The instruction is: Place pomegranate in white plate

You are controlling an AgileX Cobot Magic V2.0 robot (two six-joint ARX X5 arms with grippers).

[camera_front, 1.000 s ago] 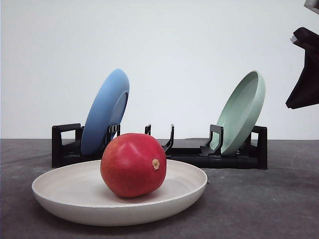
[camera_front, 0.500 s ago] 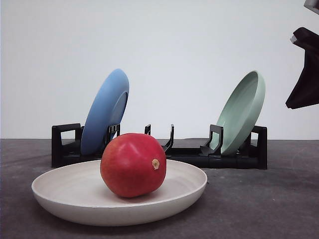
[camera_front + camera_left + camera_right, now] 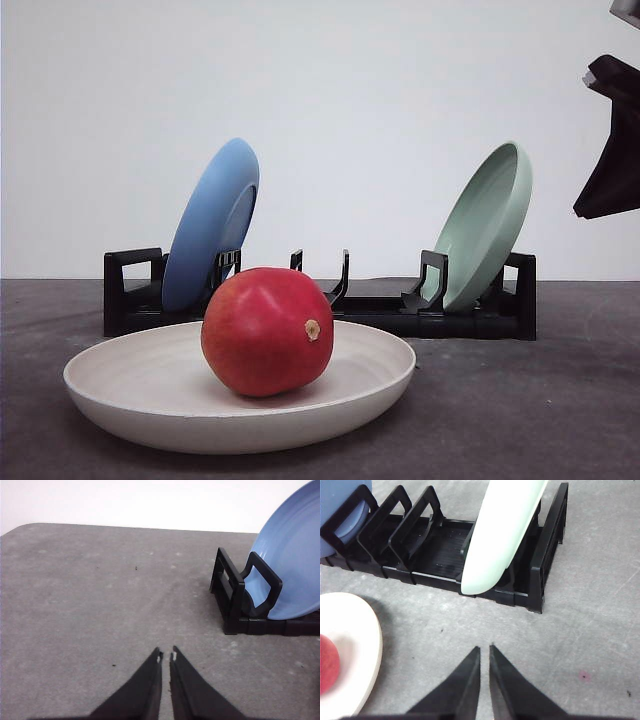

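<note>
Front view: the large smooth red pomegranate [image 3: 267, 331] rests inside the wide, shallow off-white plate [image 3: 150, 405] on the grey table [image 3: 520, 410], its small tan stem scar turned toward the camera and a little to the right. Behind them stands a black plastic dish rack [image 3: 130, 290], with a blue plate [image 3: 212, 225] leaning in its left end and a pale green plate [image 3: 487, 226] leaning in its right end. A dark part of the right arm [image 3: 612, 140] hangs at the upper right edge, well apart from the fruit.

In the right wrist view, the right pincer [image 3: 484, 652] is clenched, its two black tips nearly meeting above bare table, grasping nothing. The white plate's rim and a red slice of the pomegranate sit at the frame's edge, well apart from the tips; the rack lies beyond them.

In the left wrist view, the left pincer [image 3: 166, 656] is likewise clenched and empty over bare table, with the rack's end and the blue plate nearby.
</note>
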